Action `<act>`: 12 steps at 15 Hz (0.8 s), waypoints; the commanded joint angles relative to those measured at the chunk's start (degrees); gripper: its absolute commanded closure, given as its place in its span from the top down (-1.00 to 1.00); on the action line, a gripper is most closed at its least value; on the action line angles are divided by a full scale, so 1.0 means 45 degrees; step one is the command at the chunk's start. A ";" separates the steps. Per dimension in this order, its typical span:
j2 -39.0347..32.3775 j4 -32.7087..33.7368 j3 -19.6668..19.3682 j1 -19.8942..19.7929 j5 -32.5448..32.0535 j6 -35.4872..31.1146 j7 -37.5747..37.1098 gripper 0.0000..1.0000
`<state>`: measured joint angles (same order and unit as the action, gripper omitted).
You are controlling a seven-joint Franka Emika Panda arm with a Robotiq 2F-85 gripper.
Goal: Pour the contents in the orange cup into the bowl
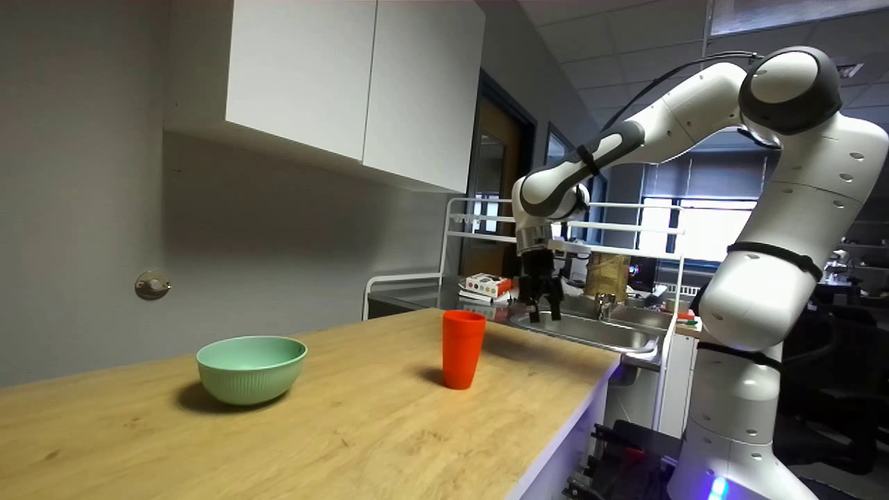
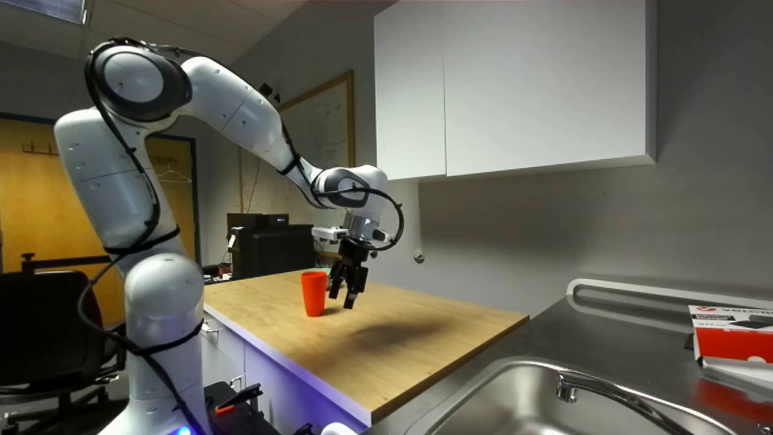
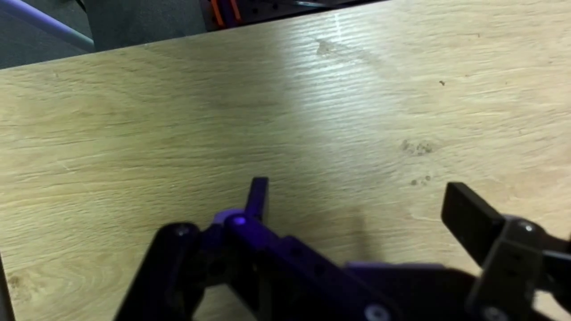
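Cup (image 1: 463, 351), orange, upright, nearer robot-side edge of tabletop (image 1: 375, 430); bowl (image 1: 251, 380), green, nearer wall-side edge; gripper (image 3: 357, 198) above tabletop, jaws spread.

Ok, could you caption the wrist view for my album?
Open gripper poised over the wood-grain counter, holding nothing.

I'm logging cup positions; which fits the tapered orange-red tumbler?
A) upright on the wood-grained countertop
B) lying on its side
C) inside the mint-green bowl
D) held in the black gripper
A: in both exterior views the tumbler stands rim up on the countertop.
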<state>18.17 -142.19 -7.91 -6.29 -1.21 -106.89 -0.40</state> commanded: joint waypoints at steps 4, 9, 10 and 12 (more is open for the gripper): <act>0.0215 0.0022 0.0757 0.0322 0.0952 -0.0382 -0.1140 1.00; 0.0439 0.0144 0.1658 0.0745 0.1100 -0.0878 -0.2511 1.00; 0.0494 0.0221 0.1878 0.0845 0.1049 -0.0946 -0.2861 1.00; 0.0671 0.0333 0.2264 0.1007 0.0931 -0.1039 -0.3461 1.00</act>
<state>19.44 -141.59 0.05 -2.56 3.15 -111.29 -11.90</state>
